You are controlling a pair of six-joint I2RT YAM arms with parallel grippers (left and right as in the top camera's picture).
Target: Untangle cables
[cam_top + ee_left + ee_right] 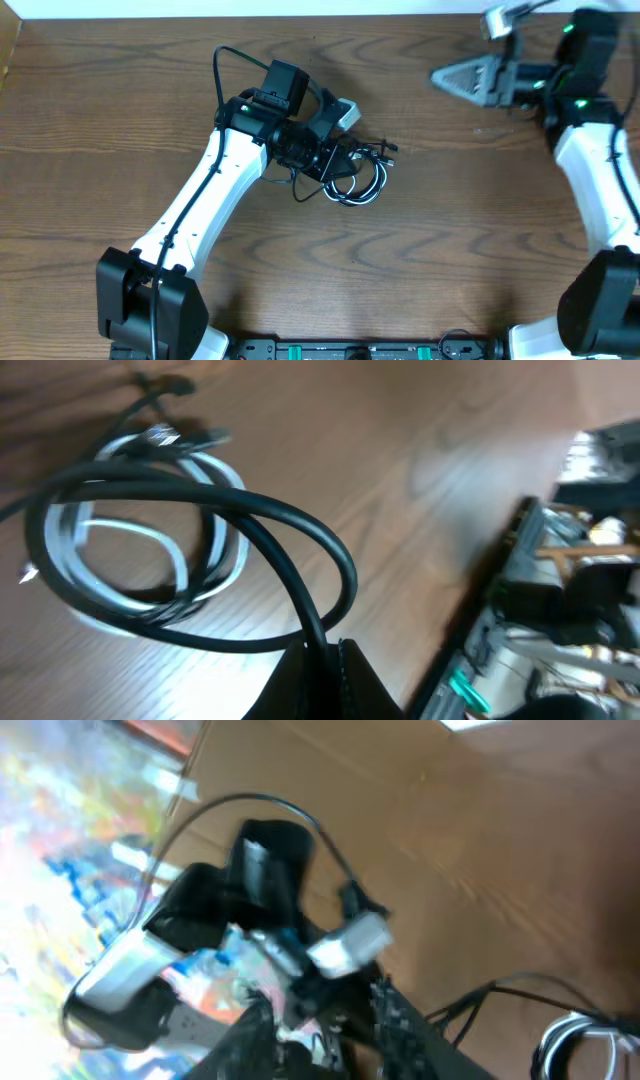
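Observation:
The cables [357,178] hang in a small tangle above the table's middle: black cords looped with a coiled white cord, plug ends toward the right. In the left wrist view a thick black cable loop [200,510] lies over the white coil [150,565]. My left gripper [325,665] is shut on this black cable and sits at the bundle's left edge in the overhead view [322,158]. My right gripper [455,78] is up at the far right, away from the cables, with its fingers apart and empty [325,1040]. Its blurred view shows the bundle's edge [585,1035].
The wooden table [450,230] is bare beneath the cable bundle. The left arm [200,220] stretches diagonally from the front left to the middle. The right arm [600,170] runs along the right edge. A black rail with green parts [350,350] lines the front edge.

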